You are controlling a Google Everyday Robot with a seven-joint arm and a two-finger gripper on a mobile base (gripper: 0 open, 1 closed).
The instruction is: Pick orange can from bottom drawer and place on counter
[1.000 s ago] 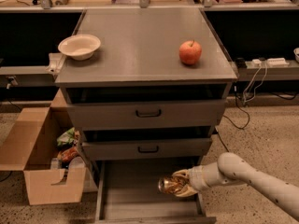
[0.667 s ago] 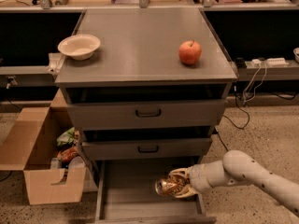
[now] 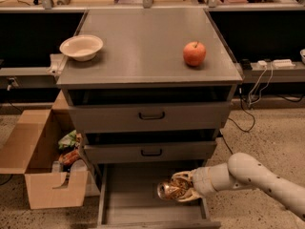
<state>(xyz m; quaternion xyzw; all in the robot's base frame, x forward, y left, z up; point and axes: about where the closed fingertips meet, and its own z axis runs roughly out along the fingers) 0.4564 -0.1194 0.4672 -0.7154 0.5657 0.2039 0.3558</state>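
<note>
The small, creased orange-gold metal can is clamped between the fingers of the white arm's gripper, which reaches in from the right over the floor of the open wide grey metal bottom drawer. Well above the gripper lies the broad matte grey counter, bearing a round red-orange apple and, further left, a shallow cream bowl.

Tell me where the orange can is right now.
In the camera view, the orange can is gripped by the gripper in the open bottom drawer, toward its right side, just below the lower drawer front.
</note>
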